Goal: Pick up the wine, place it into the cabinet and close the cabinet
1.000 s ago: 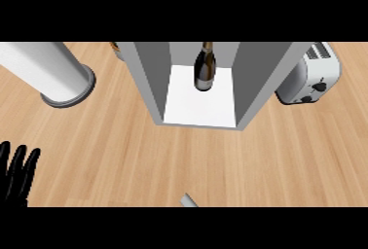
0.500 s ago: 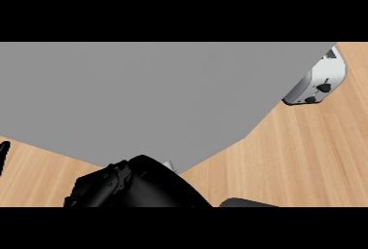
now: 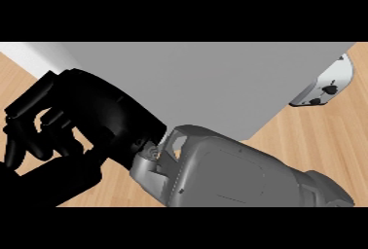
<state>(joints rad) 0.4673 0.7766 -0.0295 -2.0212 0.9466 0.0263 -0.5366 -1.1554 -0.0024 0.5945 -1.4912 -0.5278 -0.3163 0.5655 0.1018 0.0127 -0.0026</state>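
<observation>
Cabinet (image 3: 215,82) grey face fills view; right hand (image 3: 79,121) curled, empty; toaster (image 3: 327,82) right.

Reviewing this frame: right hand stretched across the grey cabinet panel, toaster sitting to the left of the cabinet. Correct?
Not quite. In the head view the toaster sits to the right of the grey cabinet panel, not the left. The right hand does stretch across the panel.

No legible text, labels, brands, numbers or signs anywhere: none on the cabinet (image 3: 208,82), none on the toaster (image 3: 327,82).
</observation>
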